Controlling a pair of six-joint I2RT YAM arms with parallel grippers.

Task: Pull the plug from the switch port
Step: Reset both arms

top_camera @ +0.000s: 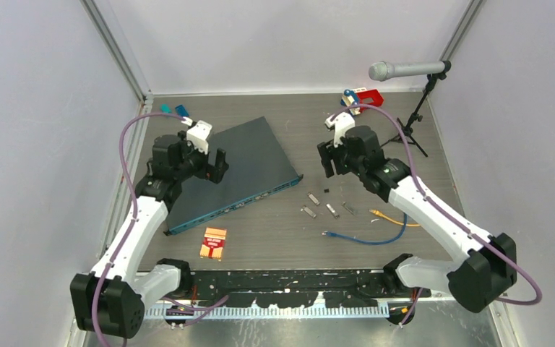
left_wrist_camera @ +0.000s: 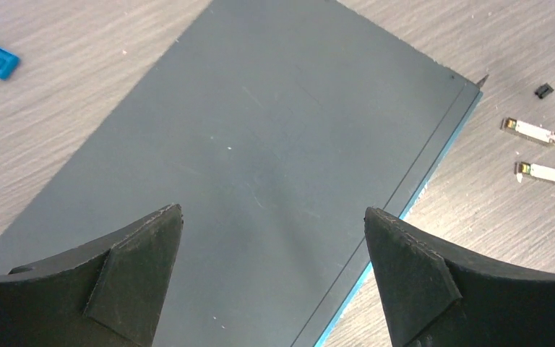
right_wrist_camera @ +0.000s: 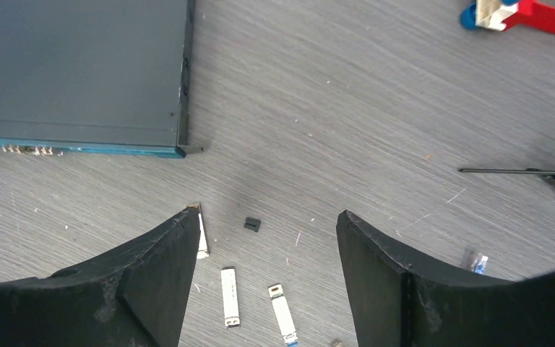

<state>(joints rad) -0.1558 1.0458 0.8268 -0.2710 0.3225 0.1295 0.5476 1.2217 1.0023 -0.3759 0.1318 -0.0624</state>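
Grey wood-grain desk [top_camera: 274,238], enclosed by pale walls. The switch [top_camera: 249,163] lies flat and diagonal on the left-centre of the desk, its dark top up and its teal front edge turned toward the near right.

The left hand [left_wrist_camera: 271,217] hovers above the switch's top. Its fingers are spread wide, nothing between them.

The right hand [right_wrist_camera: 269,217] hangs over bare desk just right of the switch's right corner. It too is spread and empty.

Several small metal modules [right_wrist_camera: 230,296] and a small black piece [right_wrist_camera: 252,224] lie loose below the right hand. A blue cable [top_camera: 365,238] and a yellow cable [top_camera: 394,217] lie on the desk nearer the arm bases, apart from the switch. An orange card [top_camera: 214,243] sits just in front of the teal edge. A microphone [top_camera: 405,70] stands at the far right.
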